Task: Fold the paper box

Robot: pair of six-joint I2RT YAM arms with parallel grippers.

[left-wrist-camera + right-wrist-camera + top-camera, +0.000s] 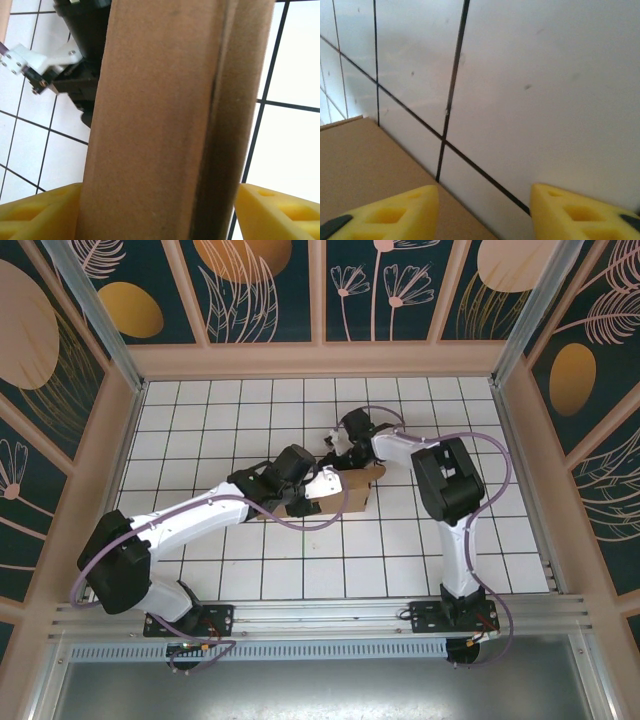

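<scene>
From above, the paper box (358, 488) sat mid-table (200, 570), both arms crowded in over it. Left wrist: the left gripper (157, 217) stood wide, yellow fingers (40, 212) straddling a brown wall of the box. Pinching or just clear? Couldn't tell. Right wrist: the right gripper (485, 215) was parted over bare tile, holding nothing, with cardboard at one fingertip.

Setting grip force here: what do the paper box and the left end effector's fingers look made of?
Paper box: matte brown unprinted cardboard, fibrous face with a dark crease. Left end effector fingers: bright yellow, probably moulded or printed plastic, smooth with recessed pockets.
</scene>
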